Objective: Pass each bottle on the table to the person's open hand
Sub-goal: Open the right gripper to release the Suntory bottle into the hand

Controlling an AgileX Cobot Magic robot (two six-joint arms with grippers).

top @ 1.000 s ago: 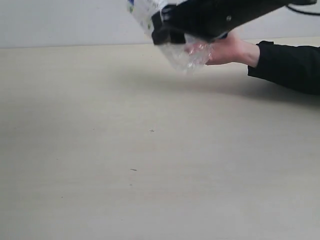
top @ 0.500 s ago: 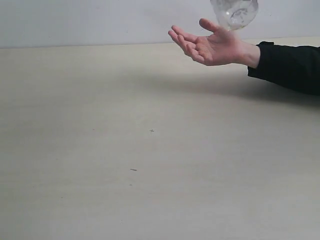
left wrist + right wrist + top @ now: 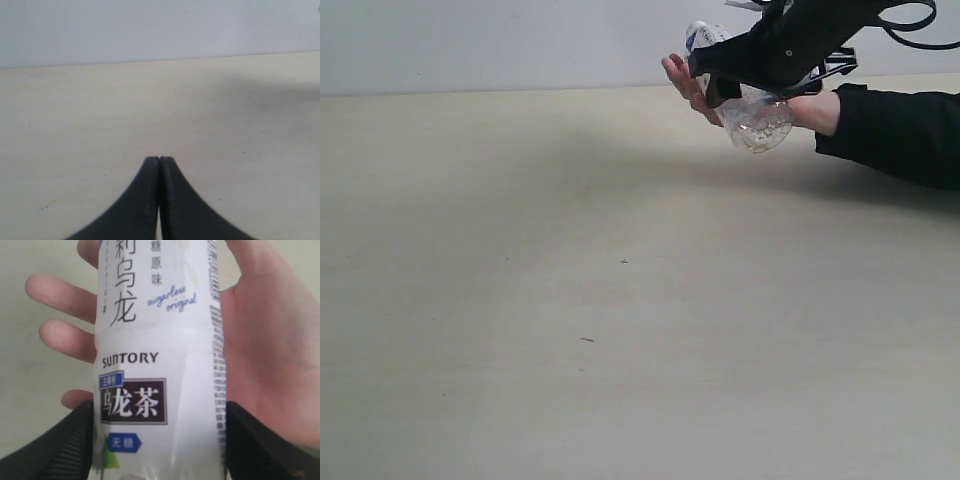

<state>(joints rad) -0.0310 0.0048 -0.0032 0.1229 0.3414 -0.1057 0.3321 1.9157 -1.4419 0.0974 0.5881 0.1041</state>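
Bottle meets hand at this moment. The black right end effector (image 3: 160, 412) is closed on a small clear plastic bottle with a white label (image 3: 155, 340), squeezing its labelled part from both sides. The bottle lies tilted right over the person's open hand (image 3: 272, 355), a bare palm-up hand with spread fingers and a black sleeve (image 3: 895, 130). In the right wrist view the bottle covers the middle of the palm. I cannot tell if it touches the hand or hangs just above it. The black left end effector (image 3: 159, 167) is pressed closed with nothing in it, above the pale cream tabletop (image 3: 570, 300). The hand does not show in its view, so it seems well away from the hand. To do this step well, I think the right arm should go down slowly until the bottle rests on the palm. Then it should open only a little at first, so the bottle does not drop. The bottle is round and smooth, so it could roll off the hand. It is best to let go when the hand can curl around it. After that the end effector should open wide and lift away from the hand without bumping the thumb.
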